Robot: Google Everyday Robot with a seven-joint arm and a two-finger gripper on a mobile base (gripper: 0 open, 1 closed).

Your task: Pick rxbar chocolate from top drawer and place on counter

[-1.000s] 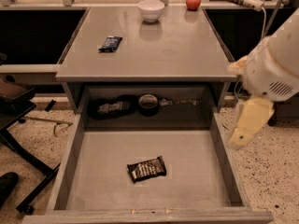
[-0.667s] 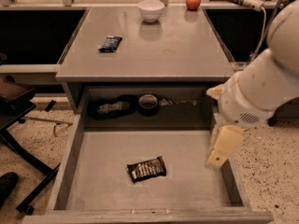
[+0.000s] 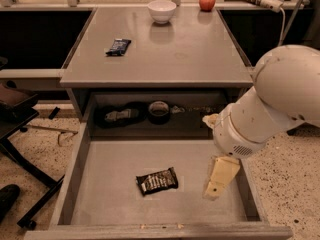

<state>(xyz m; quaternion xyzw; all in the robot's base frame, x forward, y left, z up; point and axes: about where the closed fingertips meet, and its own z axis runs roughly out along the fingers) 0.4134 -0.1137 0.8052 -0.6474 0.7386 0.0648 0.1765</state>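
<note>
The rxbar chocolate [image 3: 157, 180], a dark wrapper with white lettering, lies flat on the bottom of the open top drawer [image 3: 100, 184], near its front middle. My gripper [image 3: 219, 178] hangs from the white arm over the drawer's right side, to the right of the bar and apart from it. The grey counter [image 3: 175, 49] spreads above and behind the drawer.
On the counter lie a dark blue wrapped bar [image 3: 118, 46], a white bowl [image 3: 162, 10] and a red apple [image 3: 207, 2] at the back. Dark items sit in the recess behind the drawer [image 3: 159, 111]. A chair base [image 3: 25, 184] stands at the left.
The arm has swung left and down from beside the drawer's right wall to over the drawer's right side, bringing the gripper closer to the bar.
</note>
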